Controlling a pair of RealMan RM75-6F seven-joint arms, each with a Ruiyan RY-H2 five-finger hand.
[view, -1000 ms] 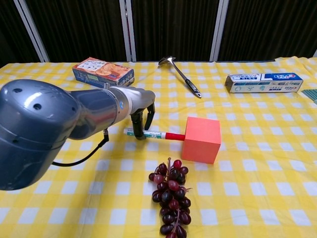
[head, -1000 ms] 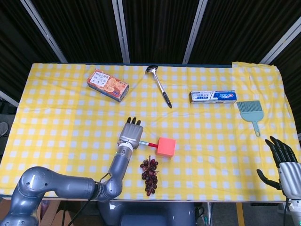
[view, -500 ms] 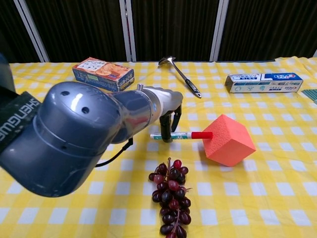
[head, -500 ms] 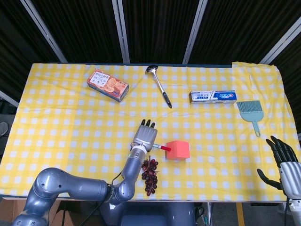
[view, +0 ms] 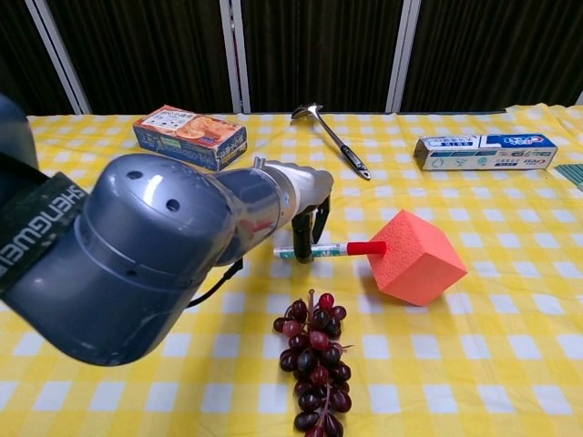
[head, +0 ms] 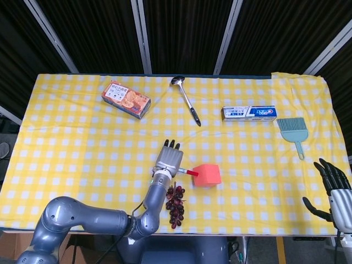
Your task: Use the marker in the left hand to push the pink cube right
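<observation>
Glossy blue-grey arm shells, rounded and dotted with small dark screw holes; a black band with pale lettering; a thin black cable; black-fingered left hand (head: 170, 160) and right hand (head: 333, 187).

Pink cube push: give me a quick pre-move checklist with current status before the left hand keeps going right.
1. Marker held by left hand: ok, fingers wrap its white barrel.
2. Red cap tip on pink cube: ok, the cap meets the cube's left face in the chest view.
3. Cube sitting flat: not ok, it looks rotated, with a corner toward the marker, so it may spin further rather than slide.
4. Path to the right: ok, bare yellow checked cloth lies beyond the cube.
5. Grapes clearance: ok, they lie nearer the robot, apart from the cube and marker.
6. Right hand out of the way: ok, open at the table's right edge.
</observation>
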